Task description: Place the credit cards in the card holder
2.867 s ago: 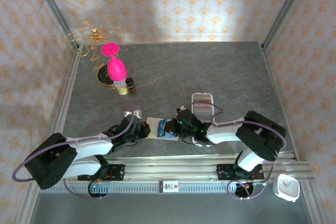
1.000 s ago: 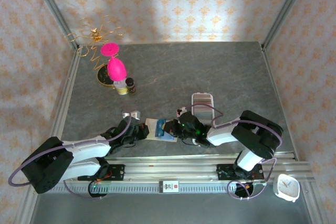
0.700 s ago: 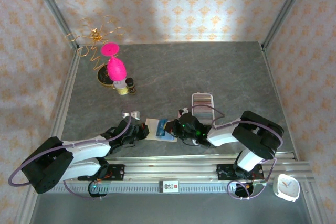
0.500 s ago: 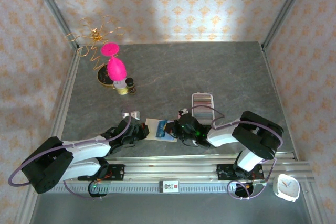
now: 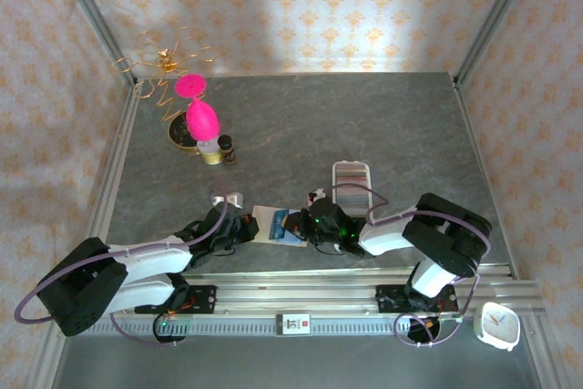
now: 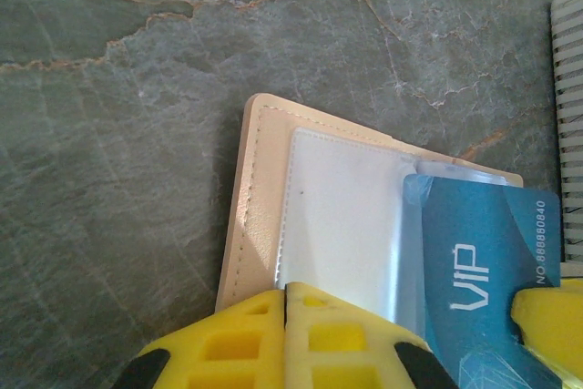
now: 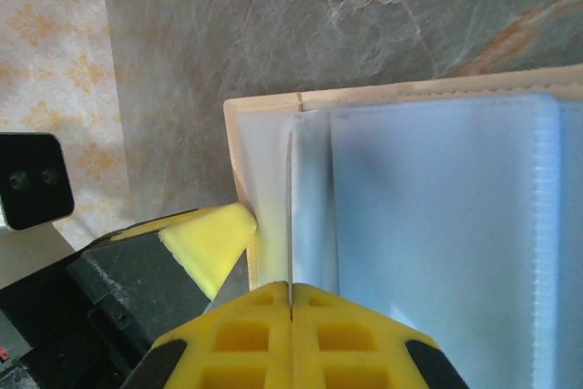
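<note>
The tan card holder [image 5: 271,222] lies open near the table's front edge, its clear sleeves [image 6: 342,216] facing up. A blue credit card [image 6: 483,271] marked VIP sits partly inside a sleeve. My right gripper [image 5: 308,222] is shut on this card, which shows edge-on [image 7: 289,207] between the fingers of the right gripper [image 7: 290,291]. My left gripper [image 6: 287,293] is shut, its fingertips resting on the card holder's [image 6: 260,198] left edge. The left gripper's yellow fingertip [image 7: 208,236] touches the holder's side edge.
A white ribbed tray [image 5: 351,177] stands just behind the right gripper, its edge [image 6: 569,116] in the left wrist view. A pink ornament on a gold wire stand [image 5: 196,116] and small bottles [image 5: 219,149] sit back left. A metal rail [image 5: 291,293] lines the near edge.
Over the last second both grippers stay shut at the card holder with barely any shift. Since the earliest frame, the left arm has barely moved.
</note>
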